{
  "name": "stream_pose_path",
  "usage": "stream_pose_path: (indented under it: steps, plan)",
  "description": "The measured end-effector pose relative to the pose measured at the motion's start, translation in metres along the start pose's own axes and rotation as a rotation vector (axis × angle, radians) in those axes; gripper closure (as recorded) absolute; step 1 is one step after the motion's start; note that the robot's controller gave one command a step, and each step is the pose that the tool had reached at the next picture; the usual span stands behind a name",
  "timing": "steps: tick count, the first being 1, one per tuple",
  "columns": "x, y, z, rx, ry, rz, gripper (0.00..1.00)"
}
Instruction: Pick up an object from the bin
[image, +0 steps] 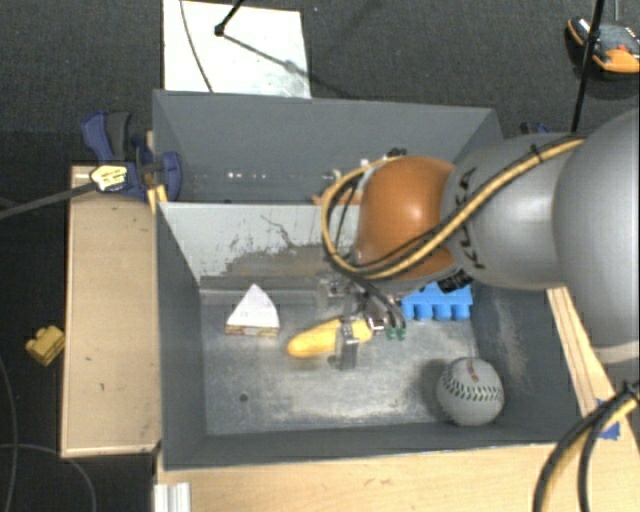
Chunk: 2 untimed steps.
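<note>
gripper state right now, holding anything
gripper: cannot be told; it sits low at the right end of the yellow banana

Grey bin (250, 405) w/ wedge (253, 310), banana (312, 344), blue block (437, 302), baseball (469, 391).

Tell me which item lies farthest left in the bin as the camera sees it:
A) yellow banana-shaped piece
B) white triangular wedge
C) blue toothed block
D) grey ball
B: the white triangular wedge lies left of the yellow banana-shaped piece, while the blue toothed block and the grey ball lie well to the right.
</note>
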<state>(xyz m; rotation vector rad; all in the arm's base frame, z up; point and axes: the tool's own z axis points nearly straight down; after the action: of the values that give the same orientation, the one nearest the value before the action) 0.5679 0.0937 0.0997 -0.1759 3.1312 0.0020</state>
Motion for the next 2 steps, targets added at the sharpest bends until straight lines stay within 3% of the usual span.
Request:
stream_pose_path:
  steps: [1, 2]
  plan:
    - [0.0057, -0.0024, 0.0283, 0.0, 0.003, -0.135, 0.0]
    - [0.0015, -0.009, 0.0292, 0.0, 0.002, 0.0, 1.0]
